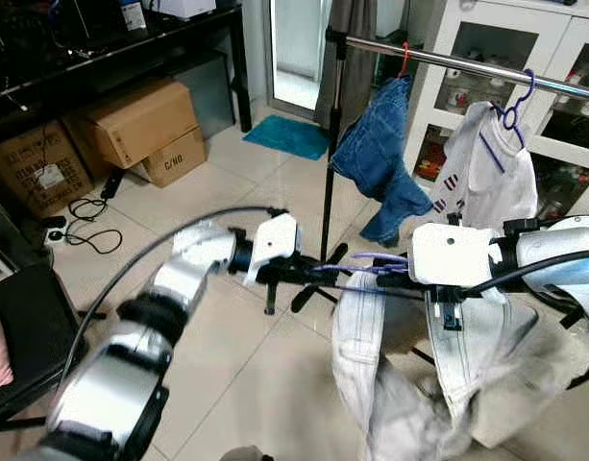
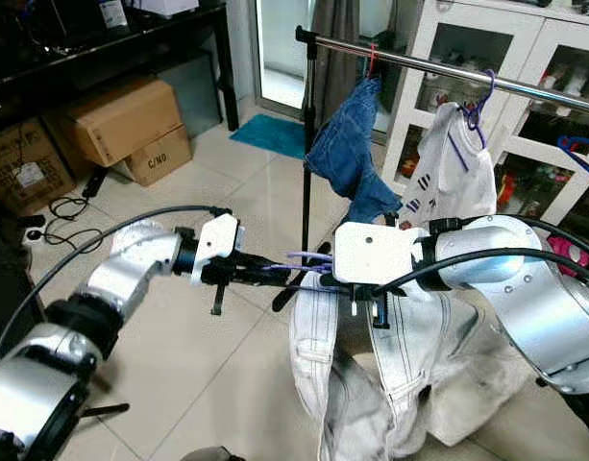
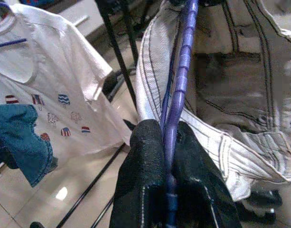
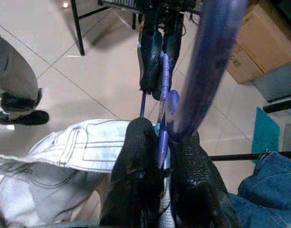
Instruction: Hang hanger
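Fingers of both grippers, left gripper (image 1: 308,272) and right gripper (image 1: 388,280), clamped on purple hanger (image 3: 179,80), keeping pale jeans (image 1: 390,384) level below rail (image 1: 467,63).

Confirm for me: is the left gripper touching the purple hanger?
Touching. The left wrist view shows the left gripper with both black fingers pressed against the purple hanger, with no gap.
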You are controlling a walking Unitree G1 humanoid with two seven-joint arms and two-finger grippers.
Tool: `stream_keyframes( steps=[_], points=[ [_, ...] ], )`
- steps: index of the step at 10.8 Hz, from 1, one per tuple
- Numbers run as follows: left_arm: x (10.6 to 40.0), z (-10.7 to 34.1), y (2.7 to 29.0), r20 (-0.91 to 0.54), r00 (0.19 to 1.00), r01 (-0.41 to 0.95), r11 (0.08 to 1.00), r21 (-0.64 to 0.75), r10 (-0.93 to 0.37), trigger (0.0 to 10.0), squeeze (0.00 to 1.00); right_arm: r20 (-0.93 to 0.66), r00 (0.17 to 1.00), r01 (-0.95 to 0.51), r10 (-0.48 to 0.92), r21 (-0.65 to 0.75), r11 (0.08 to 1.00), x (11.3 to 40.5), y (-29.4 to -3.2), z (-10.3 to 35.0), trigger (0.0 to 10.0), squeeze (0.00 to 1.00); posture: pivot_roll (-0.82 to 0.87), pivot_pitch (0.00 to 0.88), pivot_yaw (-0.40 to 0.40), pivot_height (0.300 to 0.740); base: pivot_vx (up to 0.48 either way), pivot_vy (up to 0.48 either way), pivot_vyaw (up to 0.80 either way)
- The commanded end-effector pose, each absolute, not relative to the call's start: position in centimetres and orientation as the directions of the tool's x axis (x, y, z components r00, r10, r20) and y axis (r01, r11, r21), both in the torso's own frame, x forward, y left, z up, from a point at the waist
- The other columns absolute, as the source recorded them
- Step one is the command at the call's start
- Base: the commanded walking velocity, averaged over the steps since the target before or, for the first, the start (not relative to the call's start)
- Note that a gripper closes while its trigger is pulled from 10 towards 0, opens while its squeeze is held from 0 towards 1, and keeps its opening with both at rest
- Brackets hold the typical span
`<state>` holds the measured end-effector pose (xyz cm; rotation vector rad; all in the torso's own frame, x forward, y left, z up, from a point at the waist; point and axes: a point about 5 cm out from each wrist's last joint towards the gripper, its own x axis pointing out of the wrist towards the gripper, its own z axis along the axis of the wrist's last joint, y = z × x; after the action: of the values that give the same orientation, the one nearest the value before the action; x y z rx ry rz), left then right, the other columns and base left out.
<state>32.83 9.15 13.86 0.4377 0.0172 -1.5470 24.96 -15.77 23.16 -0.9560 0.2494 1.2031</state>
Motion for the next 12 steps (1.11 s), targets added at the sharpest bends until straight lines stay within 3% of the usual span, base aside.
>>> stream_keyframes(
  steps=[1, 2, 7, 10, 12],
  points=[
    [33.1, 14.6, 8.7, -0.215, 0.082, 0.961, 0.02, 0.274, -0.973, 0.0, 0.0, -0.565, 0.373, -0.84, 0.736, -0.543, 0.008, 24.7, -14.8, 25.2, 10.0, 0.9, -0.02, 0.0, 0.027, 0.74, 0.0, 0.0, 0.0],
    [33.1, 14.7, 8.7, -0.175, 0.114, 0.962, 0.064, 0.266, -0.978, 0.0, 0.0, -0.562, 0.376, -0.84, 0.737, -0.542, 0.014, 24.8, -14.9, 25.2, 10.0, 1.0, -0.02, 0.0, 0.02, 0.74, 0.0, 0.0, 0.0],
    [33.2, 15.7, 9.4, -0.07, 0.212, 0.948, 0.188, 0.257, -0.975, 0.0, 0.0, -0.515, 0.394, -0.842, 0.761, -0.535, 0.074, 24.8, -15.3, 25.2, 10.0, 1.0, -0.01, 0.0, 0.023, 0.74, 0.0, 0.0, 0.0],
    [32.6, 14.6, 10.4, -0.114, 0.25, 0.947, 0.218, 0.235, -0.961, 0.0, 0.0, -0.348, 0.525, -0.817, 0.777, -0.46, 0.346, 24.1, -16.9, 26.1, 10.0, 1.0, 0.0, 0.0, 0.035, 0.74, 0.0, 0.0, 0.0],
    [32.8, 14.5, 10.8, -0.116, 0.304, 0.934, 0.272, 0.232, -0.946, 0.0, 0.0, -0.313, 0.561, -0.812, 0.766, -0.386, 0.437, 23.0, -17.1, 25.6, 10.0, 1.0, 0.0, 0.0, 0.041, 0.74, 0.0, 0.0, 0.0]
  ],
)
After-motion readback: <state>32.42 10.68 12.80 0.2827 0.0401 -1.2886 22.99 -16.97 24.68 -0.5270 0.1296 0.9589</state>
